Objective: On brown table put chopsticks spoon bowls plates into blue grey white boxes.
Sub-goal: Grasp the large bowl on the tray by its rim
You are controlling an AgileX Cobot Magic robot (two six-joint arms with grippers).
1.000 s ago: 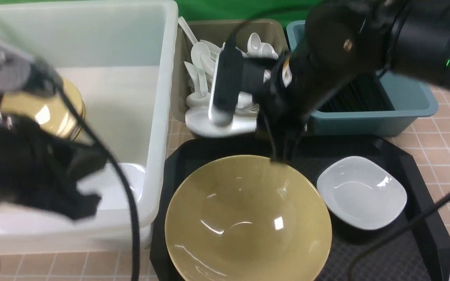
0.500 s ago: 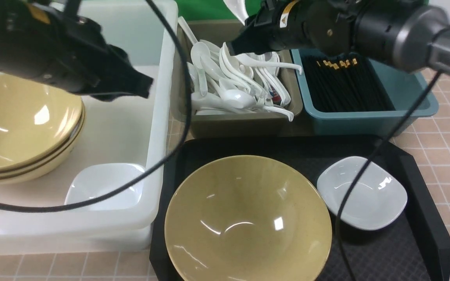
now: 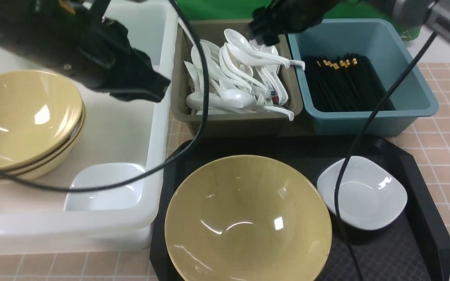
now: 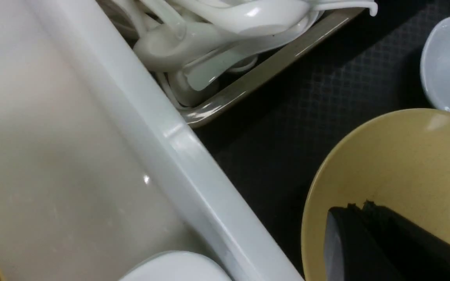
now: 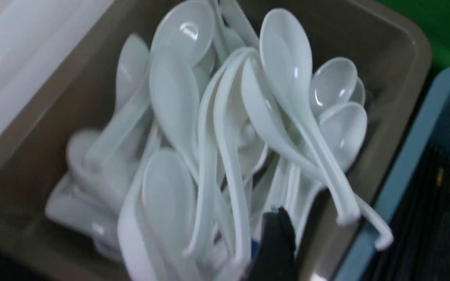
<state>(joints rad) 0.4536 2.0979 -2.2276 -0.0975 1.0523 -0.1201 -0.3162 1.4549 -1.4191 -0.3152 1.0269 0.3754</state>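
Where black tray (image 3: pixel 416 249) lies, one bowl (image 3: pixel 248 218), one plate (image 3: pixel 361 193) sit.

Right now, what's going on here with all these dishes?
A robot is sorting tableware into bins. Its right hand is over the grey bin of spoons; its left hand, shut and empty, is over the white tub holding stacked bowls and a dish. One yellow bowl and one plate wait on the black tray.

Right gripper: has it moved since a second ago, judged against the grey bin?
Yes, the right gripper went from in front of the grey bin to over its far end.
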